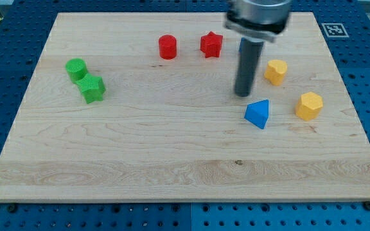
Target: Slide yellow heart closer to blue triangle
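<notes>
Camera view shows my tip (243, 95), which has no jaws, just behind the blue triangle block (257, 113), with 1 yellow heart block (275, 71) to its right, risking a nudge of the triangle.

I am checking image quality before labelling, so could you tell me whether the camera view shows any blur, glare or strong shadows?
Camera view: lighting is even and soft; the blocks, such as the blue triangle, cast only faint shadows. The board shows no glare. My tip looks sharp, but the rod's mount at the view's top is slightly blurred.
</notes>
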